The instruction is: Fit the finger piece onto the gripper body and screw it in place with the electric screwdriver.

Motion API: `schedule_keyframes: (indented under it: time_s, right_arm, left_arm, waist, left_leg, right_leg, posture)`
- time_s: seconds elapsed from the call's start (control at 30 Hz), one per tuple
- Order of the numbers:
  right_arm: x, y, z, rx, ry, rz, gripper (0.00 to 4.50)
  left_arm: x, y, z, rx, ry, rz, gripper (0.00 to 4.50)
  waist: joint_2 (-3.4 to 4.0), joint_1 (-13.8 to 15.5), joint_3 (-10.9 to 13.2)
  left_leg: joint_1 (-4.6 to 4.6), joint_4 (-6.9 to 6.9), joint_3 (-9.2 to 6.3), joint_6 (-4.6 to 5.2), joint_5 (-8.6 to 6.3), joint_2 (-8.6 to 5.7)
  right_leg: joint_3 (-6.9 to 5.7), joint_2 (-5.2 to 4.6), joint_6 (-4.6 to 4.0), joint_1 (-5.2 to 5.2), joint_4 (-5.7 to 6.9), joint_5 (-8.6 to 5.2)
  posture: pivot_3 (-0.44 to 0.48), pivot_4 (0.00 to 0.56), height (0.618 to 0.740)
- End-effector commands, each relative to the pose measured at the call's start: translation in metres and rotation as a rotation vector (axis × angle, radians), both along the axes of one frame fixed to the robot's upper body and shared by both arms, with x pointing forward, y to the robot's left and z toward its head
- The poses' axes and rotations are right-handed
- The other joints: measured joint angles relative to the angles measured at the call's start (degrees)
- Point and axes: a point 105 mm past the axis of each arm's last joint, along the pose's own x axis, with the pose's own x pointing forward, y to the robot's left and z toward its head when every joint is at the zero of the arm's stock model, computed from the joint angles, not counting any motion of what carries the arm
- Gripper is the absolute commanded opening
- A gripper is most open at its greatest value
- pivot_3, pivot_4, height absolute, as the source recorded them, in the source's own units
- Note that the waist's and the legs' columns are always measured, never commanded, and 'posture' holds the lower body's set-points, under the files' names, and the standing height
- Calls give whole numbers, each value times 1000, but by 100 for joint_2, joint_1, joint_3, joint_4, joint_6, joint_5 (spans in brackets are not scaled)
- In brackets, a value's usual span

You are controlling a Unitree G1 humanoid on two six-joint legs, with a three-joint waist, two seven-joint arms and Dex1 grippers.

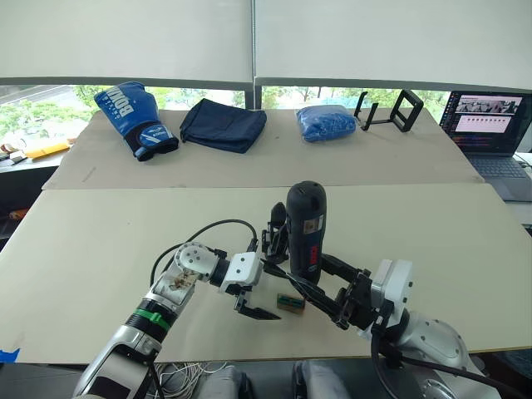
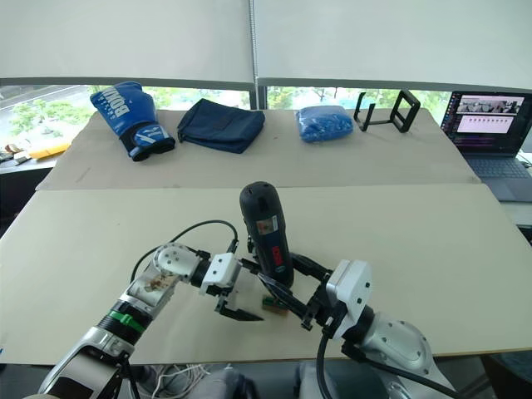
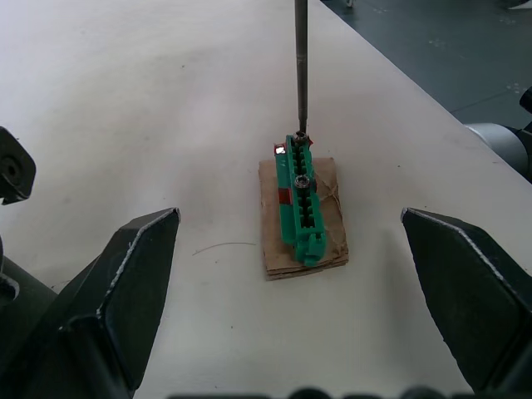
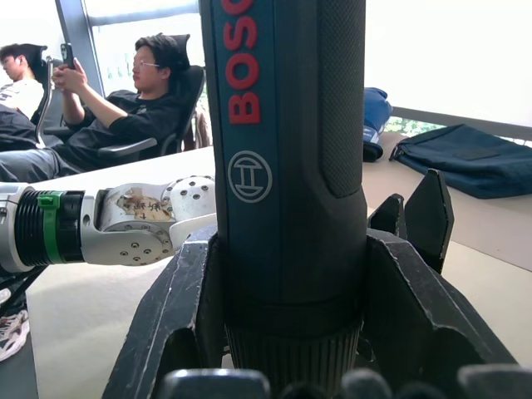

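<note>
Black electric screwdriver [image 1: 305, 229], clamped in the right claw [image 1: 312, 287], could slip off the green block's [image 3: 300, 199] screw; left claw [image 1: 253, 303] hangs open, empty.

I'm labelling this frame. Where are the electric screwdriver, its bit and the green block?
electric screwdriver [image 1: 306, 224], left eye view, upper body.
bit [image 3: 301, 66], left wrist view, mid-shaft.
green block [image 3: 302, 204], left wrist view, top face.

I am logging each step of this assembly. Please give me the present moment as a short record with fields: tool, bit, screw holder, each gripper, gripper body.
tool: screwdriver, upright, held by the right gripper
bit: tip at a screw at the far end of the green holder
screw holder: green block on a tan pad, on the table
left gripper: jaws open, one each side of the block, apart from it
right gripper: jaws shut on the screwdriver
gripper body: behind the screwdriver, partly hidden
</note>
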Motion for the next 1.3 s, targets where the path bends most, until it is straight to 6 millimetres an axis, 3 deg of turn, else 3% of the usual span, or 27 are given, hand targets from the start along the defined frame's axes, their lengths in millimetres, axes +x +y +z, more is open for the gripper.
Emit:
schedule_keyframes:
  time_s: [0.03,1.07,1.3]
  right_arm:
    - [-10,2,23,45,-90,27,1897]
    - [-14,3,17,15,-50,49,1897]
    - [-16,3,29,57,-74,57,1897]
  left_arm:
    - [2,-3,10,-24,-27,-12,4500]
    - [2,-7,14,-39,-27,-17,4500]
    - [1,-7,13,-36,-26,-21,4500]
  waist:
    - [0,0,0]
    - [-1,4,0]
    - [-1,6,0]
  left_leg:
    - [0,0,0,0,0,0]
    - [0,0,-1,1,-1,0]
    - [0,0,0,1,-1,0]
  right_leg:
    - [0,0,0,0,0,0]
    - [0,-1,0,0,0,0]
    - [0,-1,0,0,0,0]
  posture:
    - [0,150,740]
    - [0,150,740]
    - [0,150,740]
